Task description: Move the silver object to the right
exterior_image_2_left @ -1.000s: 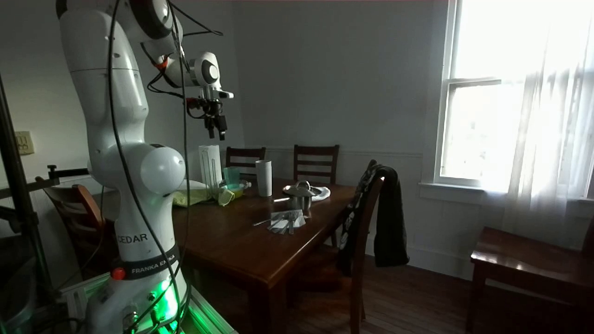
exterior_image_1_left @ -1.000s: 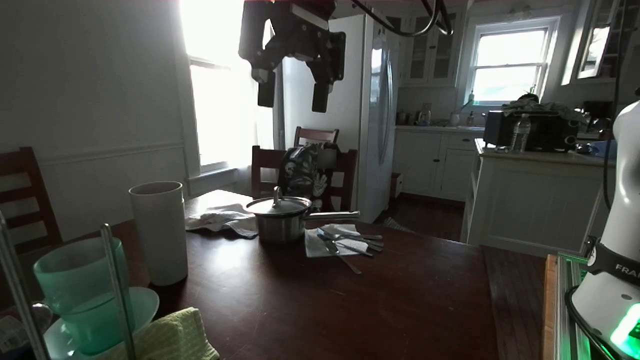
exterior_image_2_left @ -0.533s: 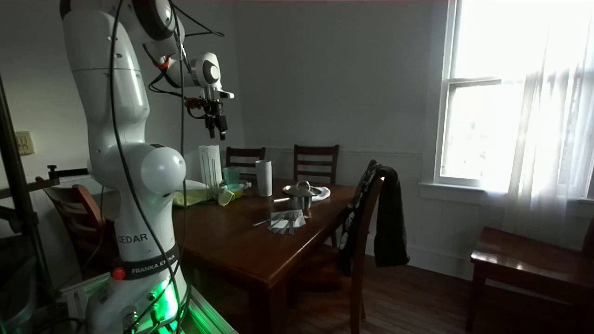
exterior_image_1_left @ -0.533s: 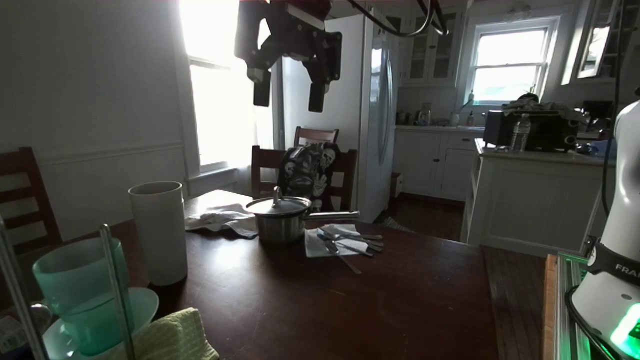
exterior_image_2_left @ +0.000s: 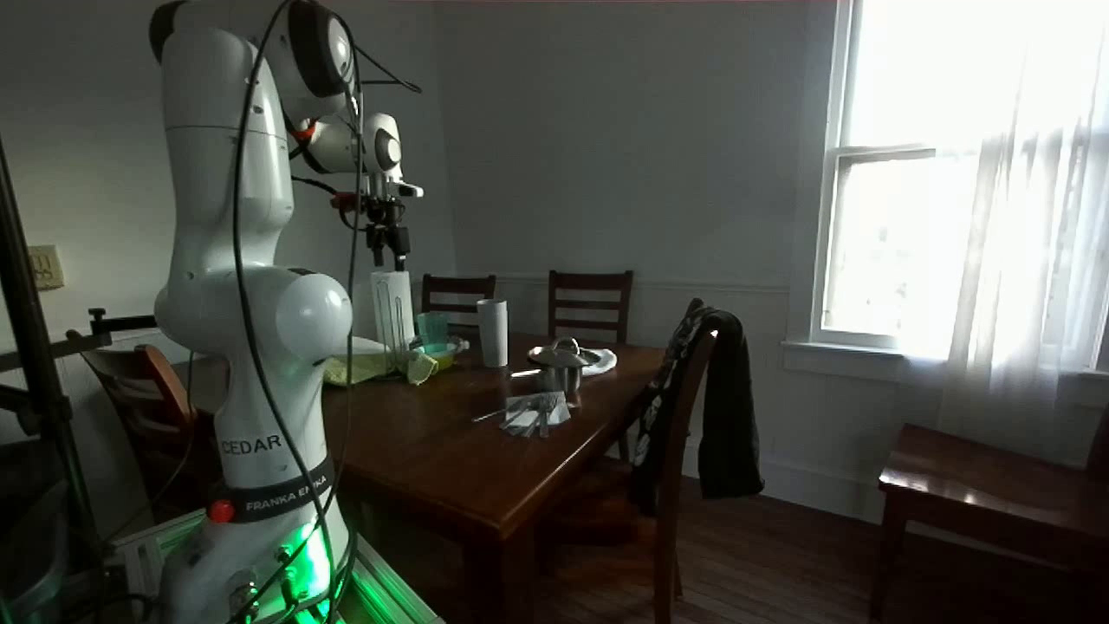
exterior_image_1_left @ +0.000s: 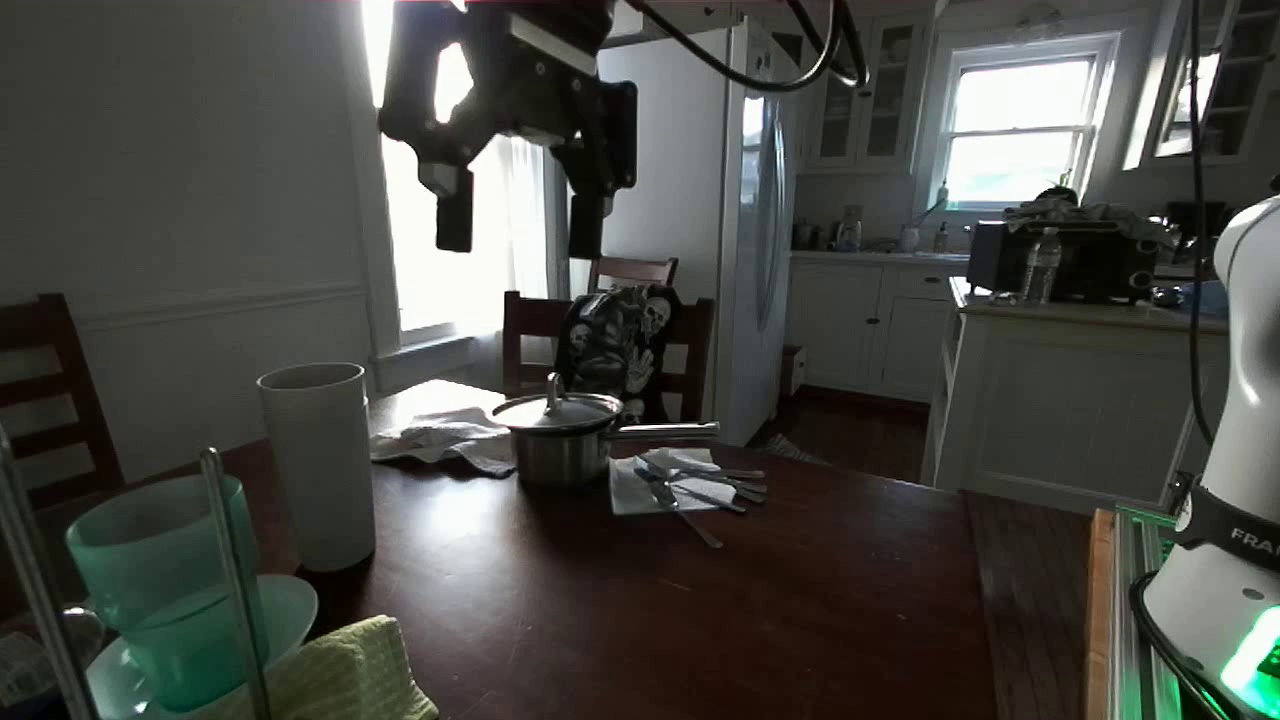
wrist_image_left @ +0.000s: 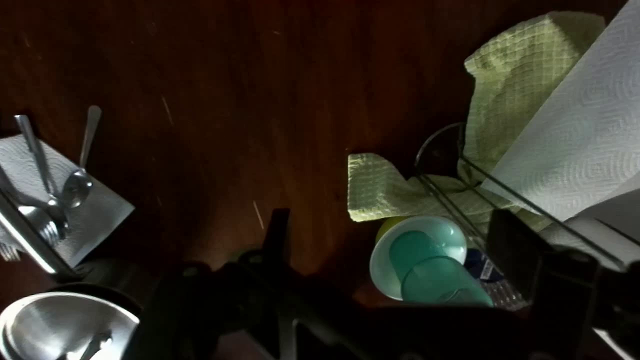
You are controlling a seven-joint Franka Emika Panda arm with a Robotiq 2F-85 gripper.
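The silver object is a thin wire stand. Two of its rods (exterior_image_1_left: 229, 545) rise at the left front in an exterior view, and its wires also show beside a white paper roll in an exterior view (exterior_image_2_left: 399, 321). In the wrist view its ring base and slanting rods (wrist_image_left: 530, 204) lie right of centre, partly behind a finger. My gripper (exterior_image_1_left: 521, 235) is open and empty, well above the table. In an exterior view its fingertips (exterior_image_2_left: 400, 262) appear just above the top of the paper roll. In the wrist view the gripper (wrist_image_left: 390, 220) has bowl and cup between its fingers, below.
Close by the stand are the paper roll (wrist_image_left: 575, 125), a yellow-green cloth (wrist_image_left: 515, 85), a white bowl (wrist_image_left: 384, 265) and green cups (wrist_image_left: 442, 280). A white canister (exterior_image_1_left: 320, 470), a lidded pot (exterior_image_1_left: 565, 455) and cutlery on a napkin (exterior_image_1_left: 635, 495) stand or lie farther off on the table.
My gripper has moved left and a little down in both exterior views, mostly within the last half second. It stays open. The things on the table have not moved.
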